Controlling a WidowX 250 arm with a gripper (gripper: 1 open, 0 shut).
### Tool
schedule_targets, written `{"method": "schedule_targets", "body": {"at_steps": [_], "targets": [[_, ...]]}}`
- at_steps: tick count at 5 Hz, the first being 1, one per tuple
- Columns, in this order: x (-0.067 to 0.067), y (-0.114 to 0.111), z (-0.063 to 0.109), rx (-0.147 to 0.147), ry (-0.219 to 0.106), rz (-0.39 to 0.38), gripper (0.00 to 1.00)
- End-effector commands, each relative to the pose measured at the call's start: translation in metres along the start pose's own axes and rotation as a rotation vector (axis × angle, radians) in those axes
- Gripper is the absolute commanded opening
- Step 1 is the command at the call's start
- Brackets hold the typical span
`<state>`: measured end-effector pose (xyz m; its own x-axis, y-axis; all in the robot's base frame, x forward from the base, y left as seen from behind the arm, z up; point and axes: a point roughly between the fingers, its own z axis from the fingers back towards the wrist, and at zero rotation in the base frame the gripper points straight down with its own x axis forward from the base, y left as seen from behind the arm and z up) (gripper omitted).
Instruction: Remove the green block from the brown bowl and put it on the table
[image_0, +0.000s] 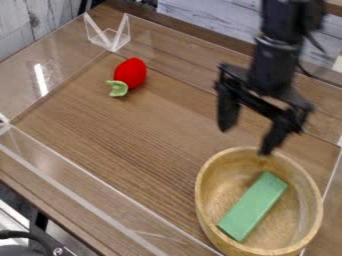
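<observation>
1. The desk (147, 140) is a brown wood-grain top with low clear acrylic walls (54, 185) along its edges; it fills most of the view.
2. The brown bowl (214, 190) sits on the desk in the lower right corner of the view. It is wide, round and shallow, of light tan wood with a thick rim, and its lower edge runs out of the picture.
3. The black robot arm (283, 45) comes down from the upper right, with its tool (258, 128) pointing at the desk just above the bowl's far rim. The tool's two dark fingers (227, 108) stand spread wide apart with nothing between them.
4. The green block (254, 206) lies flat inside the bowl, a plain light green bar set on a diagonal, below the tool and apart from it.
5. A red strawberry toy (127, 74) with a green leaf rests on the desk at upper left, well apart from the bowl.
</observation>
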<state>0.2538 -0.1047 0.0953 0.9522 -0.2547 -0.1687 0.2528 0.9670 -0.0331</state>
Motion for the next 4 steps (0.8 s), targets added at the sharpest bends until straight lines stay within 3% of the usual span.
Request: {"method": "schedule_targets", "body": {"at_steps": [1, 2, 3, 4], "targets": [[-0.003, -0.023, 0.013, -0.011, -0.064, -0.039, 1.0], [-0.01, -0.036, 0.007, -0.005, -0.061, -0.05, 1.0], [-0.014, -0.039, 0.003, 0.0, -0.039, -0.024, 1.0], [-0.018, -0.039, 0.005, 0.017, -0.032, -0.057, 1.0]]}}
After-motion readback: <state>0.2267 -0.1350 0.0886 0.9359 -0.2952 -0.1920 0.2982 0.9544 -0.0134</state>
